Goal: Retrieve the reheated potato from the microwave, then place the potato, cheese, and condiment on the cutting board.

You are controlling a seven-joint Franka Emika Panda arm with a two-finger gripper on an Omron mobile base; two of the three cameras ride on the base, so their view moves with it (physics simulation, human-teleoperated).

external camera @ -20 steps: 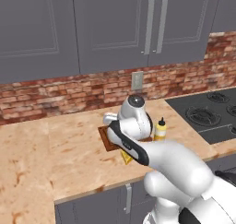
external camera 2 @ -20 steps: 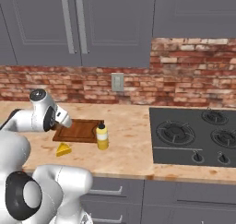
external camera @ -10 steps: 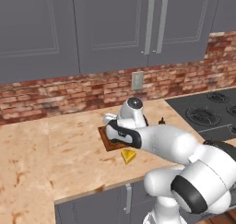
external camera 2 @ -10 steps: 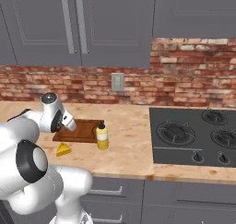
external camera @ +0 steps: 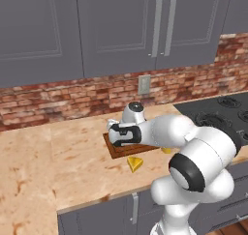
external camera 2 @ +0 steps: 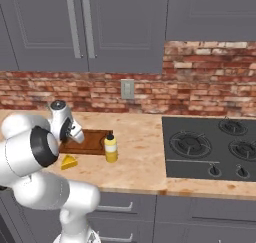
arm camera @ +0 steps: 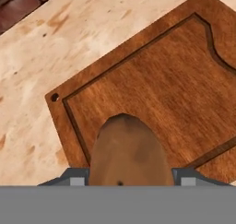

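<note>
Potato (arm camera: 126, 151) lengthwise toward cutting board (arm camera: 184, 80) (gripper-held)

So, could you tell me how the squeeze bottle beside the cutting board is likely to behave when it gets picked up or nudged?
The condiment stands upright and is tall for its narrow base, so a sideways nudge would probably tip it. Its smooth, rounded body may slip in a loose grip. Once down, it would likely roll on the counter, perhaps toward the cutting board.
</note>
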